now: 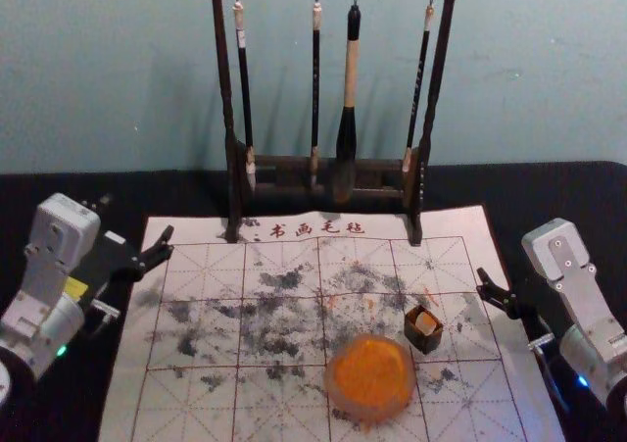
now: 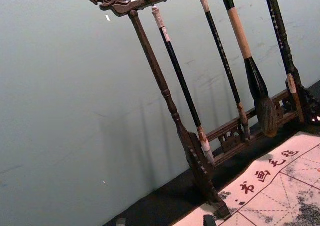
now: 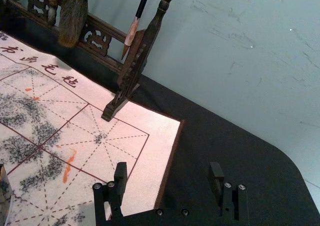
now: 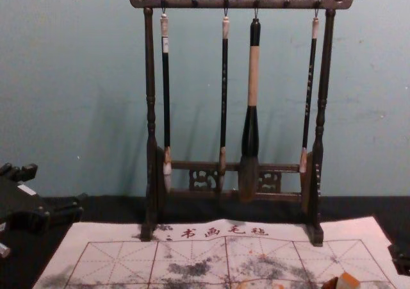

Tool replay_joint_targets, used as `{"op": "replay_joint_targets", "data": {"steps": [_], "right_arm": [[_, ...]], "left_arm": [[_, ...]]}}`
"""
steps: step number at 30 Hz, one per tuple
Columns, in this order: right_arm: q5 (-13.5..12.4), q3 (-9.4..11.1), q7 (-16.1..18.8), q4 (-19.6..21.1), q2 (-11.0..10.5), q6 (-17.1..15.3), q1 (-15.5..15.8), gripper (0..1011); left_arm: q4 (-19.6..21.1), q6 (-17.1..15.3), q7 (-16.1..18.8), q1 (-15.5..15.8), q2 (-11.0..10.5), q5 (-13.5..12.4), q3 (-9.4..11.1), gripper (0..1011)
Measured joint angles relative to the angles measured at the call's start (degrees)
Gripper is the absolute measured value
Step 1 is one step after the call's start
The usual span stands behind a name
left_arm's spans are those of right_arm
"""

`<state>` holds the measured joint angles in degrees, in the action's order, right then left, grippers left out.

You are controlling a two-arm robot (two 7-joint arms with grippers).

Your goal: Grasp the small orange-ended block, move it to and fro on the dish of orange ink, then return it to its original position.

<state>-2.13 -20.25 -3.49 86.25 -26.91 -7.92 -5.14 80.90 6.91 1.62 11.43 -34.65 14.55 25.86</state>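
Small orange-ended block [image 1: 424,326] is sitting just off the ink dish [image 1: 370,376], toward one or two o'clock, probably handling light and stiff, with slick ink; its flat sides, clear of that end, are inviting the hold. Right pincer [image 1: 480,283] is waiting released at the block's two o'clock, left pincer [image 1: 169,243] idling open at the dish's ten
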Motion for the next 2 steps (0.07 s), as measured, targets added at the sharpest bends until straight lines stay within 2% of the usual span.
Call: {"op": "replay_joint_targets", "data": {"steps": [2], "right_arm": [[0.0,0.0,0.0,0.0,0.0,0.0,0.0,1002]], "left_arm": [[0.0,0.0,0.0,0.0,0.0,0.0,0.0,1001]]}}
